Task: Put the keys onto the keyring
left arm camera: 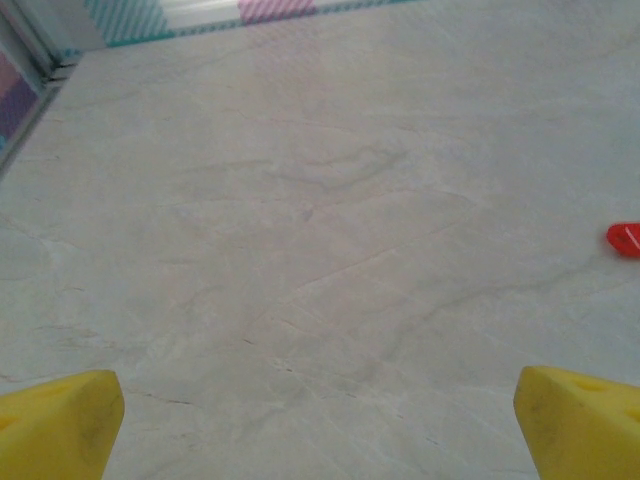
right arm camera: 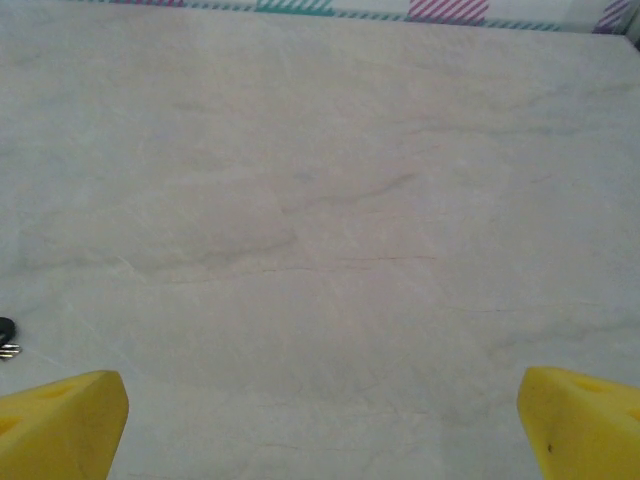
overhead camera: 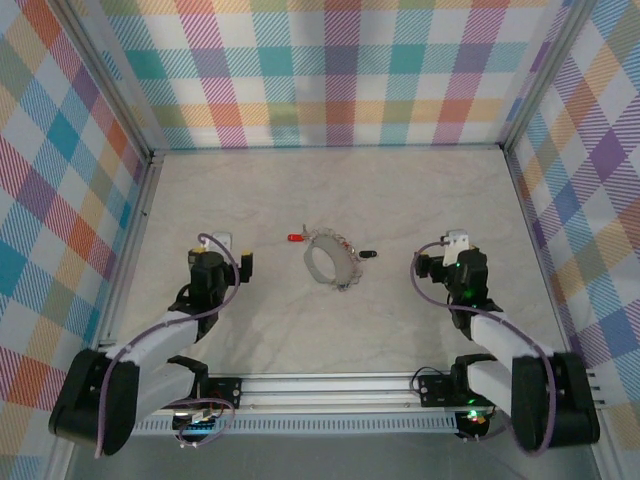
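Currently, my left tool (left arm camera: 320, 432) and right tool (right arm camera: 320, 432) stand open, empty; on the table (overhead camera: 400, 320), the keyring (overhead camera: 311, 258) lies between the red key (overhead camera: 295, 238) and black key (overhead camera: 368, 254).

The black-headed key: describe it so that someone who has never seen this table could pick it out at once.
On the pale marble-look table, look near the middle for the silvery keyring, a loop lying flat. The black-headed key lies beside its right edge, towards the right gripper. Its neighbour on the loop's upper left, the other key, has a red head.
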Motion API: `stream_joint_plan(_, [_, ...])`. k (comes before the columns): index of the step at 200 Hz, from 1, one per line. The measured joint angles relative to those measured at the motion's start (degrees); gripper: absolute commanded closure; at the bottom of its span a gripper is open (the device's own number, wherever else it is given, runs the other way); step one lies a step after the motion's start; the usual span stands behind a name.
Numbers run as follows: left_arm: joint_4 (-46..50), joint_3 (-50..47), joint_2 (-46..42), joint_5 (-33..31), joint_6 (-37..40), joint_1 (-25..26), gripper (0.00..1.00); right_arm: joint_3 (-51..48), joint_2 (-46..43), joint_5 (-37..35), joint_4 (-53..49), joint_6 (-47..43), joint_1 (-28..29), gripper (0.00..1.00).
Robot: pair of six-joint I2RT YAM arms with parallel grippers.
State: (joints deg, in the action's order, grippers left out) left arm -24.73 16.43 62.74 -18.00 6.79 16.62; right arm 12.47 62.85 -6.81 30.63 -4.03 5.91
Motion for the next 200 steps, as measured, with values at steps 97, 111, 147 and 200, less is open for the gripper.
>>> stream_joint_plan(97, [-14.6, 5.3, 20.8, 14.1, 2.7, -8.2, 0.0, 5.0, 25.6, 3.7, 23.0, 0.4, -1.8, 0.0])
stream_joint_plan(111, [-14.8, 5.9, 21.1, 15.1, 1.9, -8.9, 0.0, 7.2, 25.6, 4.1, 22.0, 0.9, -2.6, 0.0])
stream_joint_plan(147, [-19.5, 6.4, 26.8, 15.3, -1.2, -11.7, 0.0, 10.4, 25.6, 4.5, 19.3, 2.8, -4.7, 0.0])
stream_joint_plan(200, [-19.4, 6.7, 27.1, 14.5, -3.0, -11.9, 0.0, 10.4, 25.6, 5.2, 17.7, 3.6, -5.1, 0.0])
